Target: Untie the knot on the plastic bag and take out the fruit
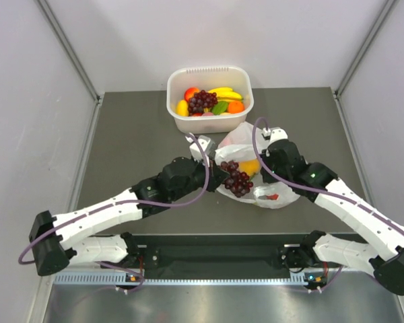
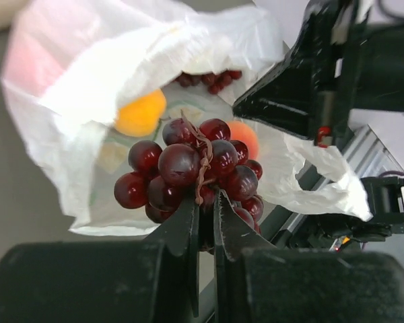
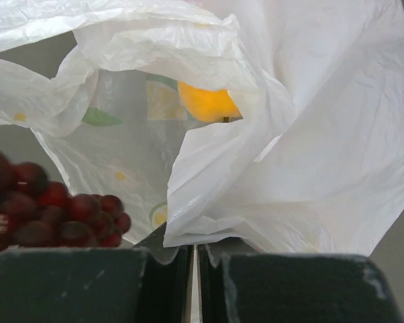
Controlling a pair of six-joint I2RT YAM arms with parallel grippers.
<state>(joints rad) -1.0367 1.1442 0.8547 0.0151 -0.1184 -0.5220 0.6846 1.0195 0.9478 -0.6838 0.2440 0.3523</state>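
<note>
The plastic bag (image 1: 277, 196) lies open in the middle of the table, no knot in view. My left gripper (image 1: 222, 176) is shut on the stem of a dark red grape bunch (image 1: 238, 180), held just outside the bag's mouth; the left wrist view shows the gripper (image 2: 203, 202) and the bunch (image 2: 182, 165). Inside the bag lie a yellow-orange fruit (image 2: 141, 113), a peach (image 2: 246, 138) and more grapes (image 2: 209, 79). My right gripper (image 1: 261, 161) is shut on the bag's edge (image 3: 310, 148), holding it up; the right wrist view shows this gripper (image 3: 194, 245) and the yellow fruit (image 3: 205, 101).
A white tub (image 1: 209, 70) stands at the back of the table behind the bag, holding bananas (image 1: 225, 93), a grape bunch (image 1: 202, 101) and other fruit. Grey walls close in left and right. The arms' bases sit at the near edge.
</note>
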